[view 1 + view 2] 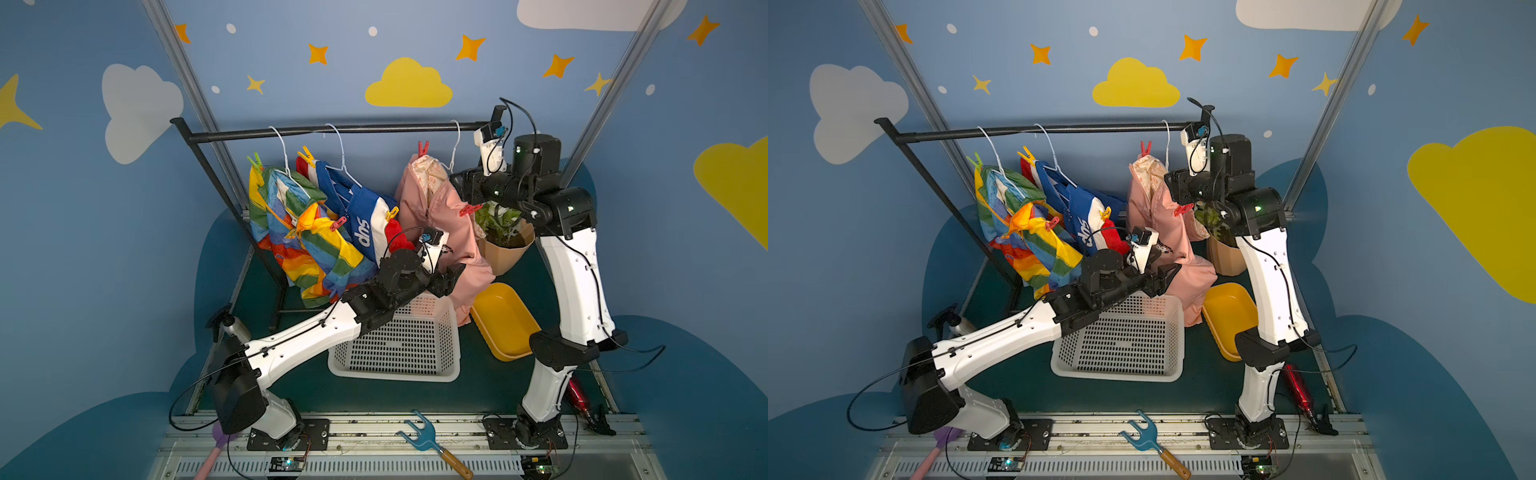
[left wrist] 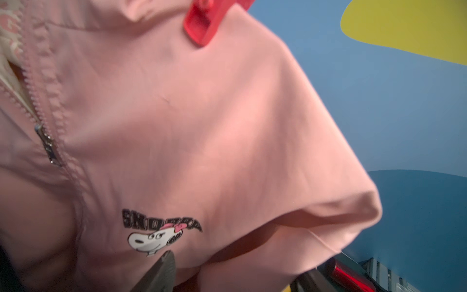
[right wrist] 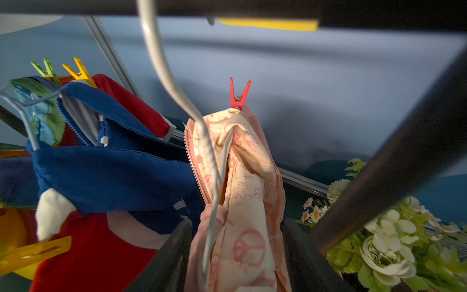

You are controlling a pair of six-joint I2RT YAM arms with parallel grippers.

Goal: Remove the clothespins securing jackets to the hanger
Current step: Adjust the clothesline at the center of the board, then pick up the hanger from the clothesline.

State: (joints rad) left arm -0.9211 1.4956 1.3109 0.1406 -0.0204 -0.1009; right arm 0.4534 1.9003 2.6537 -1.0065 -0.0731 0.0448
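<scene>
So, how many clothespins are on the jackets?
6. Green plastic clothespin and pink clothespin on the rainbow-striped jacket; two yellow clothespins on the blue jacket; two red clothespins on the pink jacket. Folds may hide more.

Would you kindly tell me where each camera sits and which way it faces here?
Both top views: high in front, facing down at the rack and jackets; both arms show.
Left wrist: low, facing up the pink jacket to a red clothespin; two fingers show.
Right wrist: beside the rack's bar, facing along the hangers; two fingers flank the pink jacket.
Shared: all views show the pink jacket.
</scene>
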